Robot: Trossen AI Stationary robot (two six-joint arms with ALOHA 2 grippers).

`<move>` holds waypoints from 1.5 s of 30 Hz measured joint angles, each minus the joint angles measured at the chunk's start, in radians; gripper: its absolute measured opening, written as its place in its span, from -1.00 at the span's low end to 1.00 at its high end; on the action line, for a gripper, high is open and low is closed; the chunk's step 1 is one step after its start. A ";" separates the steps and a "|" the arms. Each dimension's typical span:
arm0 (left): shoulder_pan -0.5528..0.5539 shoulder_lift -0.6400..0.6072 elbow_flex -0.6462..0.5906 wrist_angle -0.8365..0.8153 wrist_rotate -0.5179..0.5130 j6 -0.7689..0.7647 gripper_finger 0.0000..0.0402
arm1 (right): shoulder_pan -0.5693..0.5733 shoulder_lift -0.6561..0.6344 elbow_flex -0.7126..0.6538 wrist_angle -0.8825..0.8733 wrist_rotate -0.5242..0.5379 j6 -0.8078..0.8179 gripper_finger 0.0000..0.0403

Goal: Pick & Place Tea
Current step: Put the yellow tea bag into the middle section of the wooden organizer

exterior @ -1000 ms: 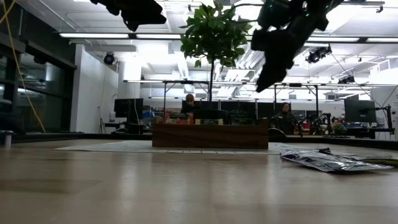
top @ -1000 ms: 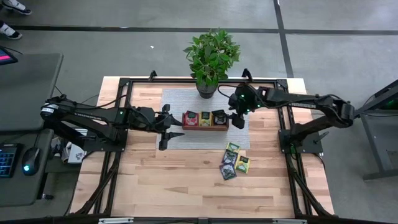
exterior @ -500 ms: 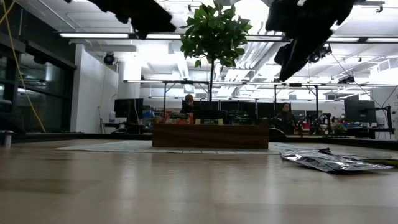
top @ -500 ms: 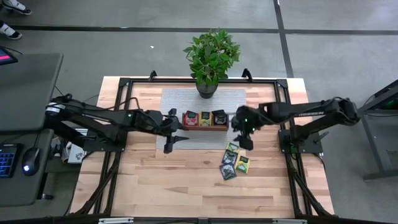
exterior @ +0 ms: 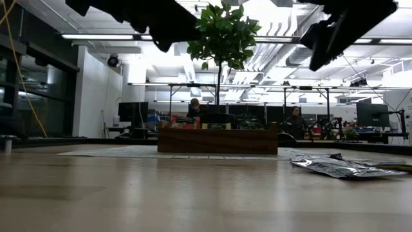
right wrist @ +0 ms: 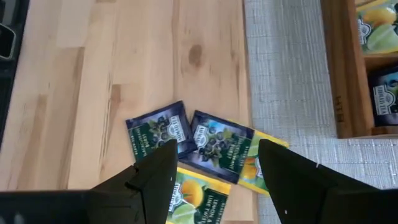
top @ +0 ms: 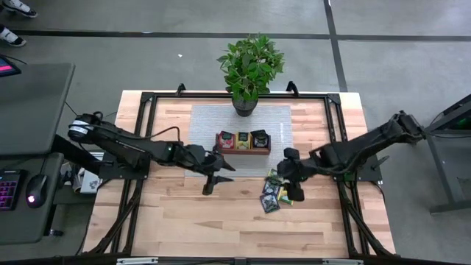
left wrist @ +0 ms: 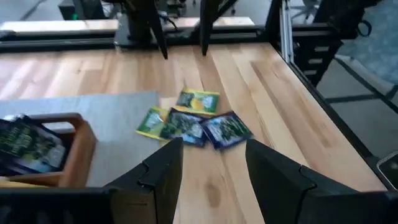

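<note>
Several loose tea sachets [top: 272, 197], dark and yellow-green, lie flat and overlapping on the wood to the right of the table's middle, also in the right wrist view [right wrist: 208, 144] and the left wrist view [left wrist: 189, 122]. More sachets stand in the wooden tray [top: 243, 149] on the grey mat. My right gripper [top: 291, 188] hangs open above the loose sachets, its fingers on either side of them in the right wrist view [right wrist: 214, 165]. My left gripper [top: 212, 180] is open in the air just near of the tray's left end, pointing toward the sachets [left wrist: 211, 152].
A potted plant [top: 249, 70] stands at the mat's far edge behind the tray [exterior: 217, 140]. The grey mat [top: 221, 121] lies under the tray. Black frame rails [top: 335, 125] run along the table's sides. Bare wood [top: 191, 213] spreads toward the near edge.
My right gripper has swung from the tray's right end toward the near edge and now hangs over the loose sachets. My left gripper has moved right and toward the near edge, from beside the tray's left end to just near of it. The sachets have stayed put.
</note>
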 joint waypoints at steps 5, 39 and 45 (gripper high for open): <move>-0.024 0.047 0.001 0.065 0.000 -0.019 -0.15 | 0.099 0.067 0.000 0.021 0.051 0.093 0.09; -0.027 0.372 0.125 0.335 0.175 -0.301 -0.15 | 0.281 0.292 -0.002 -0.057 0.077 1.234 0.09; -0.026 0.372 0.196 0.270 0.173 -0.252 -0.15 | 0.354 0.291 -0.002 -0.107 0.104 1.317 0.09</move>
